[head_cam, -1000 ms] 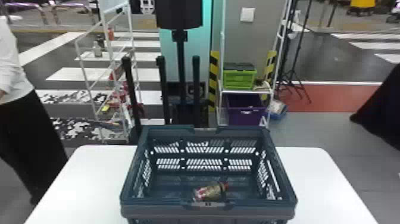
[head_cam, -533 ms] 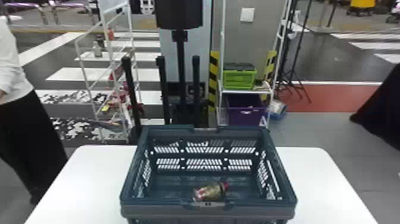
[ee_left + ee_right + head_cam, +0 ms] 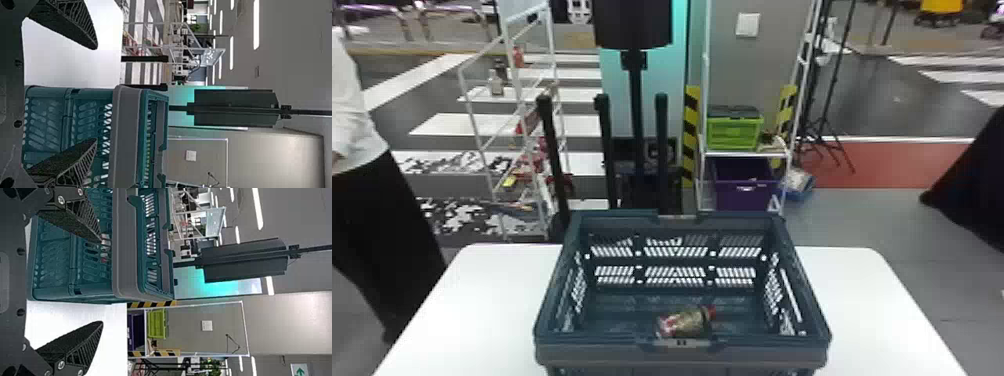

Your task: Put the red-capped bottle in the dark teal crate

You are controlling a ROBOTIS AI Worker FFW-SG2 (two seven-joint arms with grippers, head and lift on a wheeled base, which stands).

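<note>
Inside the dark teal crate (image 3: 682,353), the red-capped bottle (image 3: 684,322) lies on its side near the front wall, its red cap toward the right. The crate stands on the white table. In the left wrist view my left gripper (image 3: 96,94) is open with nothing between its fingers, and the crate's side (image 3: 43,117) stands beyond them. In the right wrist view my right gripper (image 3: 102,282) is open too, nothing held, near another side of the crate (image 3: 51,258). Bits of the bottle (image 3: 104,246) show through the crate's slots there.
The white table (image 3: 862,300) extends on both sides of the crate. Behind it stand a black post, a white wire rack (image 3: 522,100) and a shelf with a green crate (image 3: 734,131) above a purple bin (image 3: 744,185).
</note>
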